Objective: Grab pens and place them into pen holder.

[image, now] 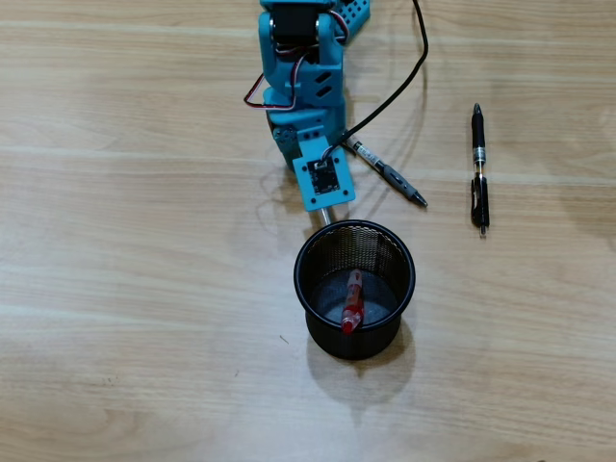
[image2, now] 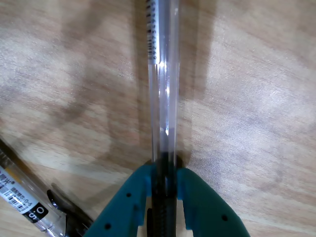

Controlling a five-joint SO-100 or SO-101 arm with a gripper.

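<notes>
While a red pen (image: 352, 302) sits in the mesh holder (image: 313, 300), the gripper (image2: 164, 173) is clamped on a clear pen (image2: 163, 74), two others on the table (image: 115, 289).

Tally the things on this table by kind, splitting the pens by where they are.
Loose pens: 2
Held pen, in gripper: 1
Red pen, inside holder: 1
Holder: 1
Total: 5
</notes>
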